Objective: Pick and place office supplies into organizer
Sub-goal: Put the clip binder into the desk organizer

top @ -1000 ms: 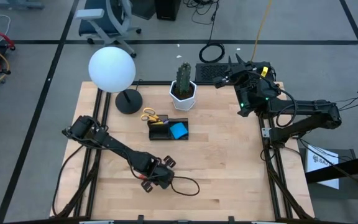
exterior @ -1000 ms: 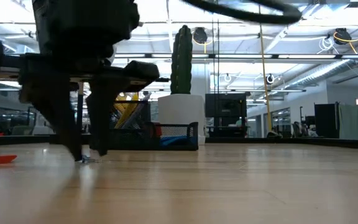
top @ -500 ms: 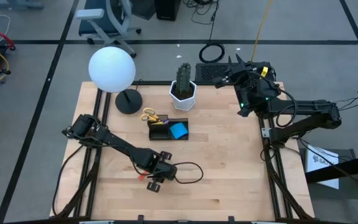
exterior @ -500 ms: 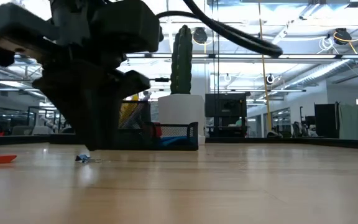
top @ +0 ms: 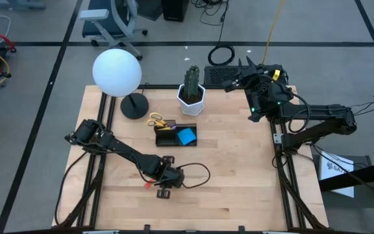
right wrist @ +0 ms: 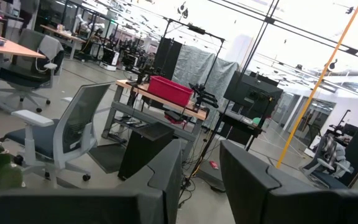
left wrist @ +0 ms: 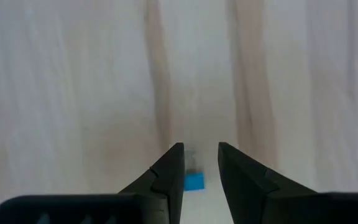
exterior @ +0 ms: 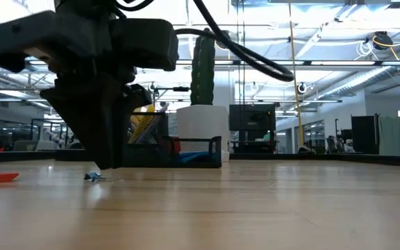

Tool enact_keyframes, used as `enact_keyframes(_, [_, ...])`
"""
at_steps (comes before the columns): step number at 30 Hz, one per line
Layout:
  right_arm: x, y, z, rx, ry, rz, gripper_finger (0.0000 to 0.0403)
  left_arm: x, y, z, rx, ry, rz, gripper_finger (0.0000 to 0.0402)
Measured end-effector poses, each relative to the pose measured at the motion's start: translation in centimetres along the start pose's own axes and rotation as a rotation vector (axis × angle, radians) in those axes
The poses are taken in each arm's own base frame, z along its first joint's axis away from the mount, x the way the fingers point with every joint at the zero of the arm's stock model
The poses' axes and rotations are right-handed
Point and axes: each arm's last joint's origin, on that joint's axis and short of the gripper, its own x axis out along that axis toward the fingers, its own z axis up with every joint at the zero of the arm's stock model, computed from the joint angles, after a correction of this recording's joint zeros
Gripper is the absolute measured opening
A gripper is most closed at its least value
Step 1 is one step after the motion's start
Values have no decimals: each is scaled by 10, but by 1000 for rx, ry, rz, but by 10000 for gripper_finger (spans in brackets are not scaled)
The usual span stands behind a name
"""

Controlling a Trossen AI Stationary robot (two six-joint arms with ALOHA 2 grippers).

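I see the organizer (top: 176,136) mid-table, with the sticky-note pad (top: 186,136) in its right part and the scissors (top: 156,121) at its left rear corner. Behind it stands the cactus pot (top: 191,97), the lamp base (top: 134,106) to that pot's left. My left gripper (top: 163,189) sits nearer the front edge.

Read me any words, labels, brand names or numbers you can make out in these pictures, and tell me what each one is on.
No text here can be read with certainty.
White sheet on the floor beside the table's right edge: dark print, too small to read.
Black organizer, scissors, cactus pot, lamp: no lettering visible.
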Motion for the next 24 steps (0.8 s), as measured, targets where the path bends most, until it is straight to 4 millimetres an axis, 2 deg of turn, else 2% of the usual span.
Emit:
enact_keyframes(7, [0, 0, 0, 0, 0, 0, 100, 0, 2, -6, -35, 53, 46, 104])
enact_keyframes(24, [0, 0, 0, 0, 0, 0, 100, 0, 3, -8, -102, 82, 39, 104])
